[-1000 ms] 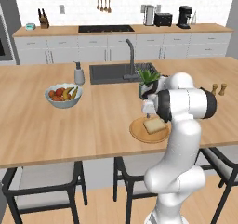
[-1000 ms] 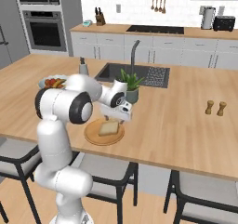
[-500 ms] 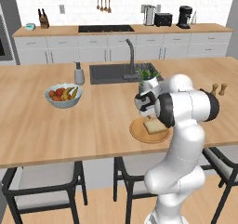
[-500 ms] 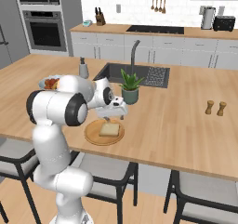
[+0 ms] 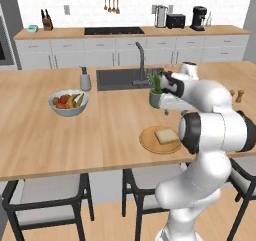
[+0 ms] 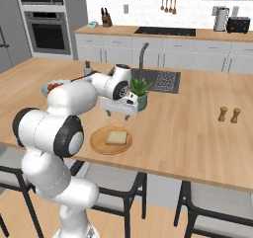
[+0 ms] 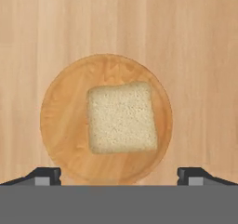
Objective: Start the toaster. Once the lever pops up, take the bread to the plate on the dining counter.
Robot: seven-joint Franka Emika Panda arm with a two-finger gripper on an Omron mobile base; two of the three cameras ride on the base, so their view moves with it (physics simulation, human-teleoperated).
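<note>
**Resting on the plate, bread lies free of the tool**

Dining surface (image 5: 60, 135) carries the tan plate (image 7: 60, 139); the bread (image 7: 122, 117) sits at its centre. The tool (image 7: 118, 175) hangs above at six o'clock, spread wide, gripping nothing.

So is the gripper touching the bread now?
Apart. In the right base view the gripper hangs open above the bread, with bare counter visible between them.

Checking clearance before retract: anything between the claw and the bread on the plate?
Nothing. In the hand view the open claw looks straight down on the bread, lying on the plate, with open air between.
</note>
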